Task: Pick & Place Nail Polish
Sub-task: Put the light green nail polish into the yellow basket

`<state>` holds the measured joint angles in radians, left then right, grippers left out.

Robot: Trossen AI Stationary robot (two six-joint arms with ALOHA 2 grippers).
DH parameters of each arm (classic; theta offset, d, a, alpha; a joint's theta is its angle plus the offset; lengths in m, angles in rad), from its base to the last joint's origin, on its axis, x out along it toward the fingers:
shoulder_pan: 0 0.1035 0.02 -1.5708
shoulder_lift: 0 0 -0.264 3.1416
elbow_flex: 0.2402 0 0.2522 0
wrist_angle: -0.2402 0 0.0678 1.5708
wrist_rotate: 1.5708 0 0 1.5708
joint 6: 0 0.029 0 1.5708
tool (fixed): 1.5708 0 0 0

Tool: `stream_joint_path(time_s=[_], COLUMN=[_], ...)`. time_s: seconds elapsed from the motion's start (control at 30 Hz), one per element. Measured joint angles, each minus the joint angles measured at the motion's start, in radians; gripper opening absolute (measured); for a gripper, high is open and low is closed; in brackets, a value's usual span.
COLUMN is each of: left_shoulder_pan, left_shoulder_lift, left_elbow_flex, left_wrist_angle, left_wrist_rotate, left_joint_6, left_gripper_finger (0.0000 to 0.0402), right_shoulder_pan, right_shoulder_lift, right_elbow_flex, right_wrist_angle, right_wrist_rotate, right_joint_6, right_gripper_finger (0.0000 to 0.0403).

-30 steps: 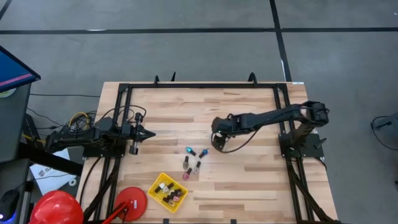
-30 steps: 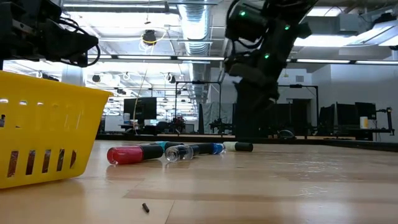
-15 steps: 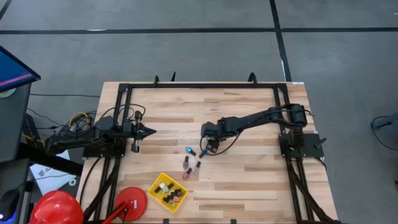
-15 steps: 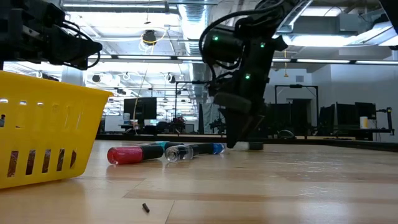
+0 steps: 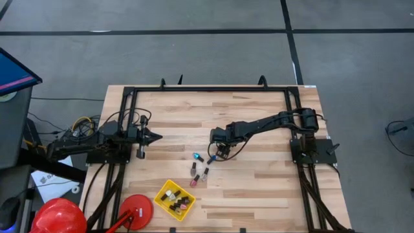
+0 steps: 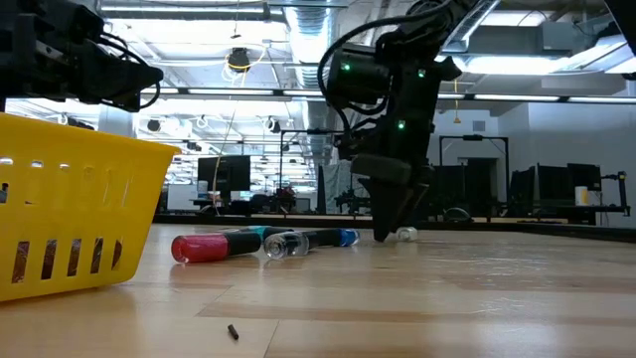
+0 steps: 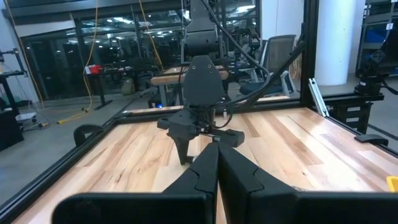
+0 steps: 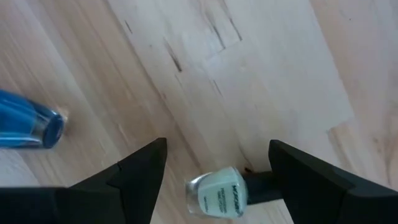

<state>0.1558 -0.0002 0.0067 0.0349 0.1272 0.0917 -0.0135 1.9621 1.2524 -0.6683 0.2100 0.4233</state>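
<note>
Several nail polish bottles lie on their sides on the wooden table (image 5: 259,188), among them a blue one (image 5: 197,156) (image 8: 28,127), a red one (image 6: 204,247) and a pale mint one (image 8: 217,190) (image 6: 405,235). My right gripper (image 5: 218,151) (image 8: 217,168) points down at the table, open, with one finger on each side of the pale bottle. The yellow basket (image 5: 174,199) (image 6: 70,209) near the front edge holds several more bottles. My left gripper (image 5: 155,136) (image 7: 216,168) waits shut and level at the table's left side. My right gripper is open around the pale bottle, which lies flat on the table. The bottle's dark cap (image 8: 258,183) reaches up to one finger (image 8: 311,180). I cannot tell whether they touch.
Black frame rails (image 5: 129,116) run along the table's left, right and far edges. A red hard hat (image 5: 58,217) and a red disc (image 5: 136,208) sit at the near left corner. Bare wood lies to the right of the bottles and behind them.
My right gripper has come down and toward the table's left edge, tipping steeper, until its open fingers stand at the table around the pale bottle. It has kept coming down over the last half second.
</note>
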Motion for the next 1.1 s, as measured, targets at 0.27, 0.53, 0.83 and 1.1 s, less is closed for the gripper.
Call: stream_joint_path(time_s=[0.27,0.53,0.83,1.1], left_shoulder_pan=[0.0,0.0,0.0,0.0], left_shoulder_lift=[0.0,0.0,0.0,0.0], left_elbow_flex=[0.0,0.0,0.0,0.0], left_wrist_angle=[0.003,0.007,0.008,0.01], left_wrist_rotate=[0.0,0.001,0.001,0.001], left_joint_6=[0.0,0.0,0.0,0.0], left_gripper_finger=[0.0001,0.0001,0.0001,0.0001], right_shoulder_pan=[0.008,0.004,0.006,-0.018], right_shoulder_lift=[-0.057,-0.11,-0.109,-0.109], right_elbow_flex=[0.129,0.15,0.149,0.118], right_wrist_angle=[-0.157,-0.421,-0.442,-0.366], right_wrist_rotate=[0.018,0.113,0.131,0.086], right_joint_6=[-0.038,0.187,0.292,0.347], right_gripper_finger=[0.0274,0.0274,0.0274,0.0274])
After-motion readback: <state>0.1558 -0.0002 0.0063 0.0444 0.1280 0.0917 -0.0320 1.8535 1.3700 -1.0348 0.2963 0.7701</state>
